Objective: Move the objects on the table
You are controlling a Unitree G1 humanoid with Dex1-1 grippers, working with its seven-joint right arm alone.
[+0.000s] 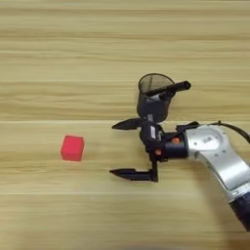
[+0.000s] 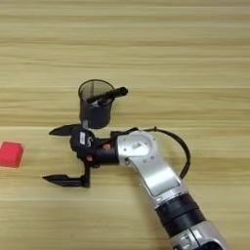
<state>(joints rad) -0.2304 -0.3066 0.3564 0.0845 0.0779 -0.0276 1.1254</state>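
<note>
The right gripper (image 1: 120, 149) gapes empty just below the mesh pen cup (image 1: 154, 100), red cube (image 1: 72, 148) left; the right eye view shows more of the arm's dark lower section (image 2: 181, 215).

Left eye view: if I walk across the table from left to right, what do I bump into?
Red cube → the robot's open black fingers → silver forearm. The pen cup overlaps, so it is left out.

Even, soft light; faint shadows.
</note>
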